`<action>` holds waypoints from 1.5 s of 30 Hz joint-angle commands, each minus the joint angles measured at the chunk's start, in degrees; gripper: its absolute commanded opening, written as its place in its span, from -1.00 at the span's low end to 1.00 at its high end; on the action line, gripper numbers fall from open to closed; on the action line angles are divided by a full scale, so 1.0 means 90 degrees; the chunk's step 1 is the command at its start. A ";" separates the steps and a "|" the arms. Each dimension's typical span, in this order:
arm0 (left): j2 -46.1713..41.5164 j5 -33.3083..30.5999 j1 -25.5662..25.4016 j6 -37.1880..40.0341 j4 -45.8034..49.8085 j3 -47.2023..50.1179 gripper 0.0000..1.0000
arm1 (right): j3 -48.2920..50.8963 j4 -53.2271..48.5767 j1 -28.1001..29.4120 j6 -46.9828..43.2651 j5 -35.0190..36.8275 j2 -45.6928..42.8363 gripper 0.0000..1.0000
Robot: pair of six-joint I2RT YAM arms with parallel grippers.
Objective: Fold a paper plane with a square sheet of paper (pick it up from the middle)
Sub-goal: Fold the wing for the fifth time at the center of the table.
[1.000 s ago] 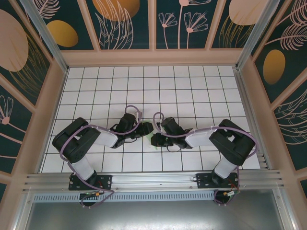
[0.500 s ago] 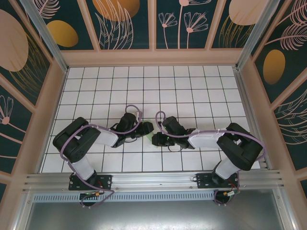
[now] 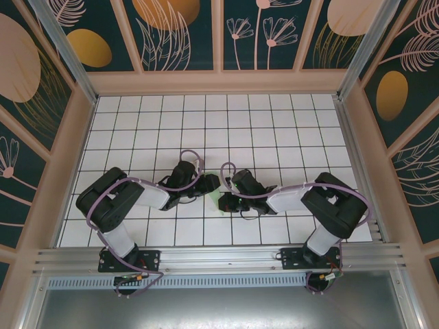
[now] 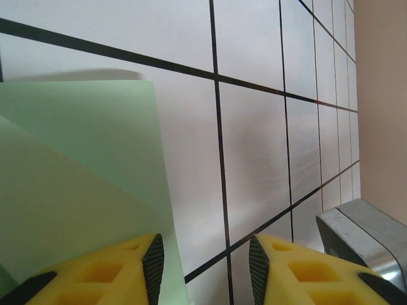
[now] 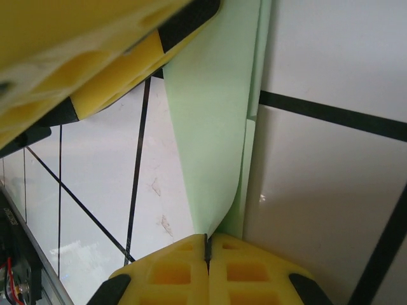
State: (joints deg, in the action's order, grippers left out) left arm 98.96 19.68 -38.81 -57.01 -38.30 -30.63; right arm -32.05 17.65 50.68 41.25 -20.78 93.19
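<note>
Right arm's elbow has swung out and come back in over the last second, and the right claw has gone from a crack open to fully pinched. It's clamped on an edge of the green paper, holding a flap up off the surface. You can see another green layer lying flat underneath, along the flap. Left arm hasn't budged as far as I can tell.

Left claw sits with its jaws apart and bare tile showing in the gap, so it isn't gripping anything. One of its fingers is down over the paper. It looks like it's pinning the sheet while the other side does the folding, but I can't tell if it's actually pressing.

The paper is toward the near edge of the surface, about halfway between the left and right edges, squeezed in between the two claws. From the top view you only get a sliver of green.

Progress-wise, my guess is somewhere in the middle. The left wrist view shows a slanted edge where one layer overlaps another, so at least one fold looks done. I can't make out a pointed nose or a centre ridge yet, though. Left to do, I'd say: lay this flap over, crease it, finish the remaining folds, then pick the thing up from the middle.
</note>
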 commanded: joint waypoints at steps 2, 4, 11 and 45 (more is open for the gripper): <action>0.0218 -0.0058 -0.0014 0.0151 0.0593 -0.0014 -0.13 | 0.0168 -0.0630 0.0136 0.0081 0.0031 0.0270 -0.85; 0.0214 -0.0053 -0.0014 0.0151 0.0604 -0.0014 -0.13 | 0.0113 -0.0730 0.0121 0.0095 0.0105 0.0076 -0.81; 0.0203 -0.0029 -0.0014 0.0172 0.0651 -0.0044 -0.14 | -0.0091 -0.0858 0.0114 0.0096 0.0101 -0.0547 -0.71; 0.0283 0.0042 -0.0014 0.0153 0.0721 -0.0122 -0.13 | -0.0532 -0.1887 0.0342 0.0104 0.0774 -0.0965 -0.64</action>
State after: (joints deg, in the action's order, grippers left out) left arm 99.18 20.56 -38.81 -57.01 -36.62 -31.68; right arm -36.29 3.01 54.46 40.49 -15.86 87.48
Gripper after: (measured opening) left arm 0.433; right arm 0.175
